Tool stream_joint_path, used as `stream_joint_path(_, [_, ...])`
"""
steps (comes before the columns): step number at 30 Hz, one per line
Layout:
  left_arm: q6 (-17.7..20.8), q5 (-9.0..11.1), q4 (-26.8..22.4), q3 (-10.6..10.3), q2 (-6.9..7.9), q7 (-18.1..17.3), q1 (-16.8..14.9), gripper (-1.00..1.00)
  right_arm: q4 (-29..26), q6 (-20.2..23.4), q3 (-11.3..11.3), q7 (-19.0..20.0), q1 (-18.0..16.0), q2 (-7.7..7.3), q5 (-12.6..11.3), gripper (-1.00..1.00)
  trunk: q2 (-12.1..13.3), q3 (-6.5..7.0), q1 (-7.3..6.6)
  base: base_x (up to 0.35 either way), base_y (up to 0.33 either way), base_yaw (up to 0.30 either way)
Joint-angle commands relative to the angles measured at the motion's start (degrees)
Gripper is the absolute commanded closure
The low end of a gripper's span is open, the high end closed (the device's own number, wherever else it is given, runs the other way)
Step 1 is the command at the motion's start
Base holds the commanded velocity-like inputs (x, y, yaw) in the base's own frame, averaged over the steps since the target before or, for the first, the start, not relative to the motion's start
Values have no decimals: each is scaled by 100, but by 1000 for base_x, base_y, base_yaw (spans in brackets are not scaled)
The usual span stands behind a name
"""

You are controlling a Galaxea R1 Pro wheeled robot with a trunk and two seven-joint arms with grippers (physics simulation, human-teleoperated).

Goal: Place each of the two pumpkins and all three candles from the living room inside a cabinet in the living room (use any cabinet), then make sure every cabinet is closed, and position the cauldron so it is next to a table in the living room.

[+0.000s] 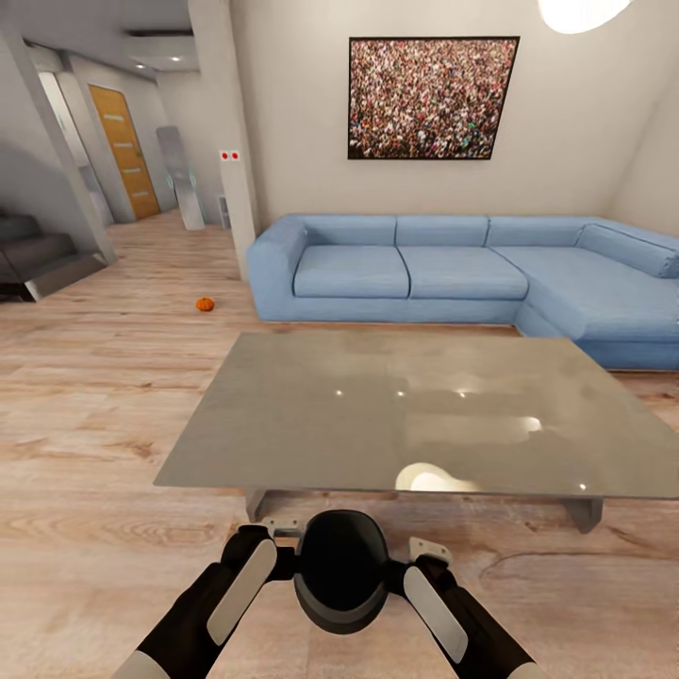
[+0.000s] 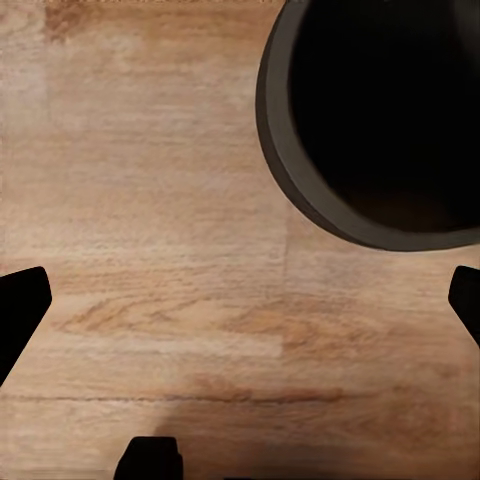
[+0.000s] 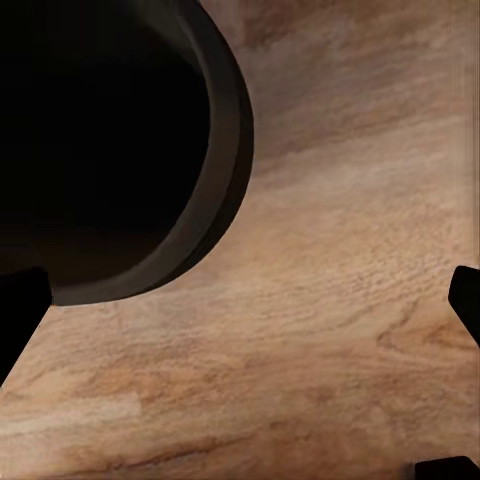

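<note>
A small orange pumpkin (image 1: pixel 205 304) is lying on the wooden floor (image 1: pixel 85 424) far at the left, near the end of the blue sofa (image 1: pixel 443 269) and well apart from the arms. The left gripper (image 2: pixel 240 300) is staying just beside the black cauldron (image 1: pixel 340 569), its fingers (image 2: pixel 22 305) spread wide and holding nothing; the rim is lying beyond one fingertip. The cauldron is sitting between both arms, just in front of the grey table (image 1: pixel 396 415). The right gripper (image 3: pixel 240 310) is also standing open, with the cauldron beside one of its fingers (image 3: pixel 20 310). The table is standing between the robot and the sofa.
</note>
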Motion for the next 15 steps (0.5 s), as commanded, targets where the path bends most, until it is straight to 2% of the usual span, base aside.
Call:
stream_joint_path(1, [6, 59, 1, -8, 1, 62, -4, -100, 0, -14, 14, -48, -4, -3, -43, -100, 39, 13, -24, -11, 0, 0])
stream_joint_path(15, [6, 65, 11, -16, -3, 67, -5, -100, 35, -267, 15, -48, -4, -3, -59, -100, 601, 265, -331, -1, 0, 0])
